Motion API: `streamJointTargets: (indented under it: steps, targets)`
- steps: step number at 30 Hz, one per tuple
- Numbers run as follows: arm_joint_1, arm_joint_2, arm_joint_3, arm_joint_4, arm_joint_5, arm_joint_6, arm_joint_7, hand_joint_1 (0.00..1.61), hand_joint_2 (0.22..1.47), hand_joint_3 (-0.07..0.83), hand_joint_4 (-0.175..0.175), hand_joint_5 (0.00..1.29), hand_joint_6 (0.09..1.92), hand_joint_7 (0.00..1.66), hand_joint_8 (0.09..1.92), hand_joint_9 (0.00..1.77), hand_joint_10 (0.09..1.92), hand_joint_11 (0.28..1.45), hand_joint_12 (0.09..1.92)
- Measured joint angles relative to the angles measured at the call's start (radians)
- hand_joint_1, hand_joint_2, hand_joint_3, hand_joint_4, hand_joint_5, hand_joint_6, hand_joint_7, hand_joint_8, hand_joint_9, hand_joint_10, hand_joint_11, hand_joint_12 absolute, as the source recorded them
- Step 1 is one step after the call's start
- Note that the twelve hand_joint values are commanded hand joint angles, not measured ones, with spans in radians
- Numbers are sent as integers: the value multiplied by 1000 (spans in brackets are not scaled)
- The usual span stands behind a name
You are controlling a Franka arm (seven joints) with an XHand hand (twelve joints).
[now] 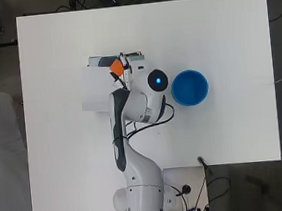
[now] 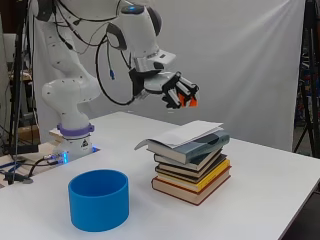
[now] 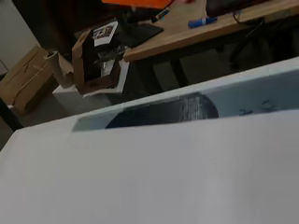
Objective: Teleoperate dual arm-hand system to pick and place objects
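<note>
One small orange object (image 2: 191,102) is the thing of the task here, and it sits inside the hand (image 2: 177,91), with the dark fingers gripping it and much of the orange still showing at the fingertips. The hand holds it in the air, above the stack of books (image 2: 192,162) and clearly apart from the white sheet (image 2: 186,133) lying on top of the stack.

Going from near to far in the side view: the blue bowl (image 2: 99,199) stands nearest on the white table (image 2: 260,200), and no object can be seen in it from overhead. Behind it is the stack of books, and above this the hand.

My judgement is that the picking part is done and the placing part is left. The bowl looks like the likely place to put the object, but the pictures do not say this for certain.

The arm bends over from its base and reaches forward, with the hand pointing mostly downward, fingers toward the books. From overhead, the orange object (image 1: 116,66) is over the books, well to the side of the bowl (image 1: 190,87).
</note>
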Motion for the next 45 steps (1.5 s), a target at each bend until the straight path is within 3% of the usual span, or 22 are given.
streamJointTargets:
  steps: [7,12,17,21,27,28,30,34,45]
  targets:
    - [-20,-31,-41,86,-191,-1,102,930,1215,1,175,782,1291,1238,1920,1494,1920,1050,1777]
    - [-35,-37,-110,123,-210,-13,126,930,1214,0,175,785,1289,1249,1920,1500,1920,1051,1797]
    - [-56,-37,-190,197,-315,-40,124,949,1190,-2,175,832,1221,1357,1920,1575,1920,1112,1813]
    - [-73,-54,-256,174,-365,-31,120,955,1182,-1,175,845,1199,1390,1920,1607,1920,1148,1808]
    - [-110,-225,-278,10,-377,-25,109,930,1203,3,175,793,1259,1415,1920,1625,1920,1192,1803]
    - [-113,-242,-297,-10,-375,-20,102,909,1191,-1,127,762,949,1409,1920,1622,1920,1191,1813]
    - [-113,-242,-347,-28,-366,-2,78,932,1182,5,153,803,1069,1418,1920,1621,1920,1212,1800]
    - [-106,-132,-445,-25,-340,52,40,941,1188,3,175,818,1208,1433,1920,1630,1920,1225,1800]
    - [-97,121,-553,-47,-158,131,-101,947,1182,0,175,831,1202,1397,1920,1596,1920,1223,1801]
